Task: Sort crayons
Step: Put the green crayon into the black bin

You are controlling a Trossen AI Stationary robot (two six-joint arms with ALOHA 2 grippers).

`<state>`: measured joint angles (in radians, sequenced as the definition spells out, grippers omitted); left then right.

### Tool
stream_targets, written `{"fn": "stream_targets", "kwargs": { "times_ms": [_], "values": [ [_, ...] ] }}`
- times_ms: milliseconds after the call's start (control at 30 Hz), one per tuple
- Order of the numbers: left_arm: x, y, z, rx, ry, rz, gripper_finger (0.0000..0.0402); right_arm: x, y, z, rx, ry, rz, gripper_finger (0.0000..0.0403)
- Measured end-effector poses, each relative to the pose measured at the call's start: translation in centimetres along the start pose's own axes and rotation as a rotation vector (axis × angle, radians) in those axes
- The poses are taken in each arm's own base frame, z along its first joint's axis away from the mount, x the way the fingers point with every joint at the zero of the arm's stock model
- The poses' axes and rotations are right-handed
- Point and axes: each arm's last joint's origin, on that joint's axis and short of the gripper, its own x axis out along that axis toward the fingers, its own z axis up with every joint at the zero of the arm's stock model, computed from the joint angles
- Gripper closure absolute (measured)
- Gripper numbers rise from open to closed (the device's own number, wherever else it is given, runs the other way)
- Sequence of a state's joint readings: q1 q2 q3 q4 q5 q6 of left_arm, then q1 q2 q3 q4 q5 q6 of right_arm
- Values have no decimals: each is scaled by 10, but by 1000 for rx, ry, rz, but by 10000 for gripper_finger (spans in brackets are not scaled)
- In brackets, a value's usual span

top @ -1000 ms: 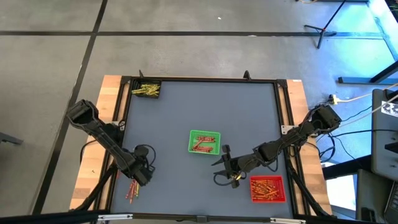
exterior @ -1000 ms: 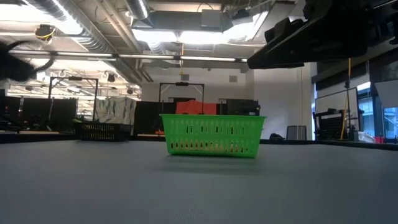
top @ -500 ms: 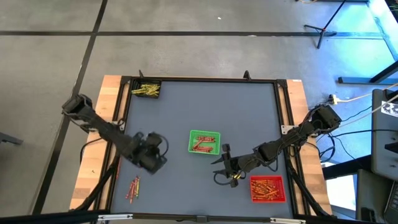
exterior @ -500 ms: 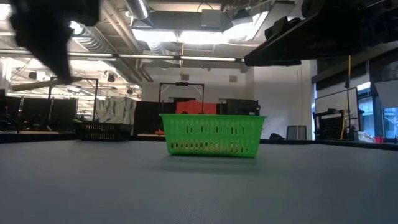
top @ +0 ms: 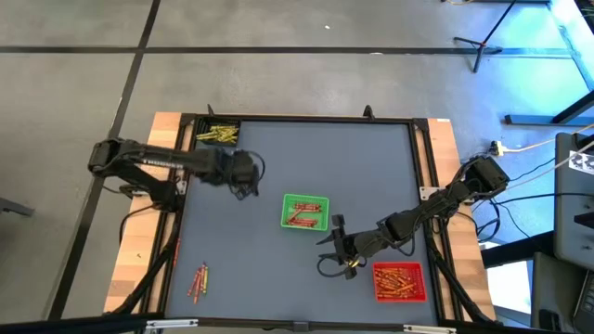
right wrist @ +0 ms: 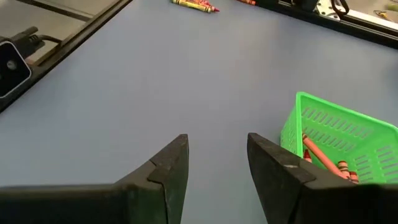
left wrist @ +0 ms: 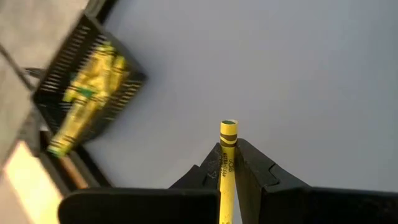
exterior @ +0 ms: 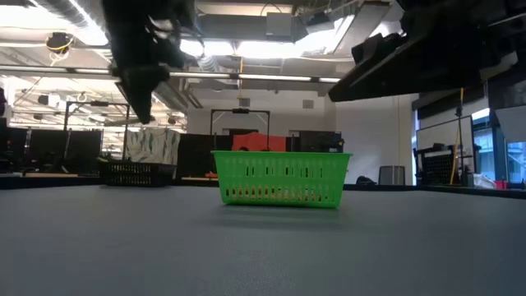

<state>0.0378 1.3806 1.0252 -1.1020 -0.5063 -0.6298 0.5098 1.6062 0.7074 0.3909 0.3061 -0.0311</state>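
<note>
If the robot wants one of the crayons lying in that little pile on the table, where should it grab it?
Probably around the middle, coming straight down from above. The loose crayons lie flat on the mat, bunched side by side, so the fingers should straddle one stick's thin width, ideally an outer one, where there is room.

Bright ceiling lights glare in low view, arms silhouetted dark; black basket motion-blurred in left wrist view.
</note>
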Motion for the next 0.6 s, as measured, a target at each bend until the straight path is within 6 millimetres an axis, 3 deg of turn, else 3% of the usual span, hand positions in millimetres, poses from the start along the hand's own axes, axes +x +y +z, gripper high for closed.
{"fn": "stream_targets", "kwargs": {
  "times_ms": [367,600],
  "values": [
    [47,83,43,-13,47,39,392,-1,0,-8,-16,46,1,243],
    [69,135,53,-69,26,64,392,0,-7,-14,24,50,-21,243]
  ]
}}
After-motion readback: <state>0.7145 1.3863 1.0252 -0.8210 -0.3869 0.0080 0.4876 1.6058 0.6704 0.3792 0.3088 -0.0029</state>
